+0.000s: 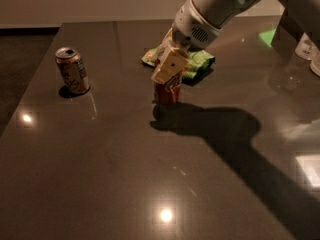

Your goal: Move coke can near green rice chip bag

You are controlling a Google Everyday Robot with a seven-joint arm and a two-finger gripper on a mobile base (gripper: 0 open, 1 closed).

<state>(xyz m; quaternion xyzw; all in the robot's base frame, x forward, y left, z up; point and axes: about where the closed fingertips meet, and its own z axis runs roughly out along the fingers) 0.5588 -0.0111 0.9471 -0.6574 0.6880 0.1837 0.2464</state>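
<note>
The red coke can is held upright just above the dark table, just in front of the green rice chip bag, which lies flat behind it and is partly hidden by my arm. My gripper comes down from the upper right and is shut on the top of the coke can; its cream-coloured finger covers the can's upper part. The can's base appears to sit just above the table.
A gold/tan patterned can stands upright at the left of the table. White objects sit at the far right edge. My arm's shadow lies across the table's right half.
</note>
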